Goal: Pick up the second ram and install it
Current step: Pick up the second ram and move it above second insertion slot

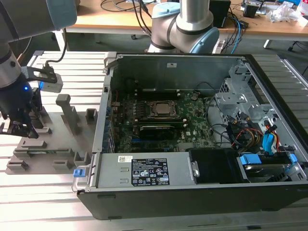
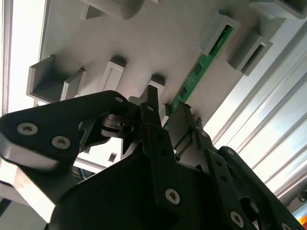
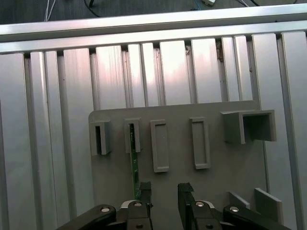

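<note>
**Gripper [image 1: 21, 130] spread over the second ram [image 2: 199, 69] in its tray**

In the exterior view we see the gripper low over the grey holder tray [image 1: 57, 144], which lies on the ribbed metal worktop [image 1: 43, 192] at the exterior view's left. The open computer case [image 1: 192, 204] stands just beside the tray, at the exterior view's right of it. Its green motherboard [image 1: 192, 115] is uncovered, well apart from the gripper. The arm [image 1: 192, 14] rises behind the case.

In the second wrist view we find the gripper [image 2: 167, 117] with its two dark fingers [image 2: 153, 120] held apart, a clear gap between them. The second ram is a thin green stick standing on edge in the tray [image 2: 96, 38]. Its far end sits in a raised grey slot and its near end runs in toward the gap between the fingers. We cannot tell whether either finger touches it.

In the first wrist view the gripper [image 3: 164, 191] again shows its fingers [image 3: 144, 191] spread, pinching nothing. The second ram [image 3: 135, 163] appears as a narrow green edge running from a slot of the tray [image 3: 216, 158] to the tip of one finger. The other finger hangs over bare tray, apart from the stick.
</note>
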Controlling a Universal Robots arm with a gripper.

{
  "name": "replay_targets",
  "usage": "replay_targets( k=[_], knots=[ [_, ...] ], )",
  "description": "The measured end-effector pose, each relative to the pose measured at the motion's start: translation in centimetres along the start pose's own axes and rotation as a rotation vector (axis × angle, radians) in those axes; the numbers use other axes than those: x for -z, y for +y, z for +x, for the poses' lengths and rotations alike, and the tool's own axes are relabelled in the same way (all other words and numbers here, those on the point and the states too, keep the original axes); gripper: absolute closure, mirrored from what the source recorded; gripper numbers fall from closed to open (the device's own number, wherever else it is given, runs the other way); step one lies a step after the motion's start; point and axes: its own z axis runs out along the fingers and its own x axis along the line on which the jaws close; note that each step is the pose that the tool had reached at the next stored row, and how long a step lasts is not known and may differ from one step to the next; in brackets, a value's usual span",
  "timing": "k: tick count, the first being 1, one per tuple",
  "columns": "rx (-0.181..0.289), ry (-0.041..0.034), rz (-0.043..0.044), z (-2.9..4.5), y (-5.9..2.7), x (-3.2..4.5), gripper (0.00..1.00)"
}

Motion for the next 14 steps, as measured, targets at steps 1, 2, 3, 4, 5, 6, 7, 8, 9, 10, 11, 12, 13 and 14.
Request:
replay_targets(
  k=[1,2,3,4,5,6,7,8,9,10,11,12,13,14],
  knots=[
    [0.0,0.0,0.0,0.0,-0.01,-0.15,0.64],
    [0.0,0.0001,0.0,0.01,-0.01,-0.28,0.64],
    [0.0,0.0001,-0.0001,0.01,-0.02,-0.37,0.64],
    [0.0,0.0,0.0,0.01,-0.02,-0.48,0.64],
    [0.0,0.0,0.0,0.01,-0.02,-0.59,0.64],
    [0.0,0.0001,0.0,0.02,-0.03,-0.68,0.64],
    [0.0,0.0001,0.0,0.02,-0.04,-0.75,0.64],
    [0.001,0.0,0.0,0.02,-0.04,-0.86,0.64],
    [0.001,0.0001,0.0,0.03,-0.05,-1.09,0.64],
    [0.002,0.0003,-0.0001,0.07,-0.06,-1.17,0.64],
    [0.002,0.0002,-0.0001,0.14,-0.08,-1.24,0.64],
    [0.006,0.0006,0.0,0.44,-0.11,-1.42,0.64],
    [0.012,0.0011,-0.0002,0.8,-0.14,-1.55,0.64],
    [0.016,0.0015,-0.0003,1.13,-0.17,-1.67,0.64]
  ],
)
